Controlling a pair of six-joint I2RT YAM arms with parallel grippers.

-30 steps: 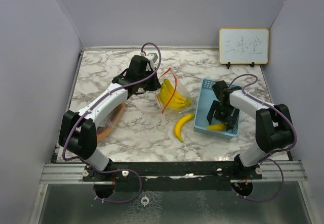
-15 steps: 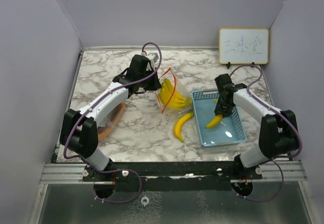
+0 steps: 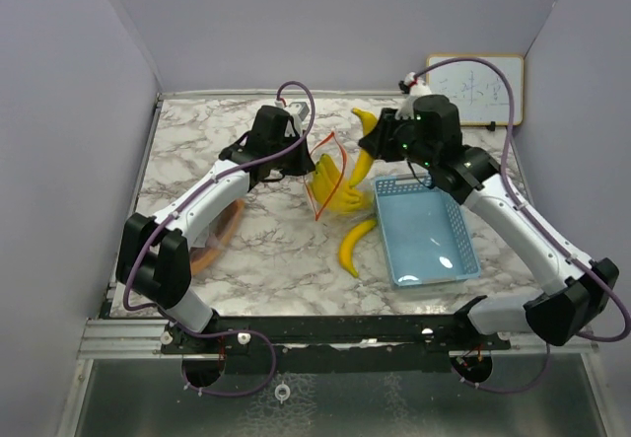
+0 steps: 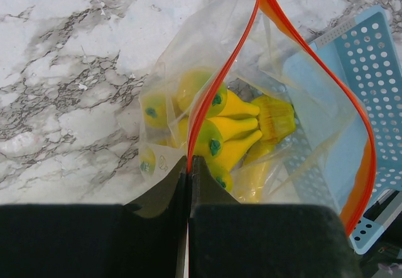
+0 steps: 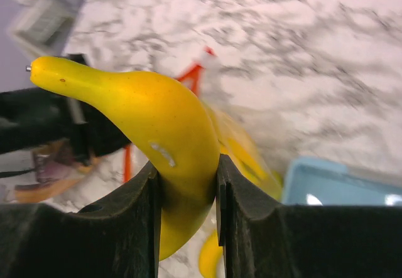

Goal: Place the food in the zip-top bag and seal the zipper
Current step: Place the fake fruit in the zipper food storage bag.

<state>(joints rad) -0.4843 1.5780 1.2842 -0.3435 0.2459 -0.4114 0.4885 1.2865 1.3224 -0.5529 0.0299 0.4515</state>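
The job looks well under way but not finished. The zip-top bag stands on the table with its orange-red mouth gaping, and the left claw is pinched tight on one lip of that mouth, holding it up and open. Inside I can make out several yellow bananas bunched near the bottom. The right claw is closed around another banana, gripping its lower half, and holds it up in the air just beside the bag's opening, not yet inside. One more loose banana lies flat on the table between the bag and the light blue basket, whose floor shows bare from above. Something brownish sits half hidden under the left arm; I cannot tell what it is. So by my reckoning, the held banana has to go in, then the one on the table, and the zipper is not yet pressed shut.
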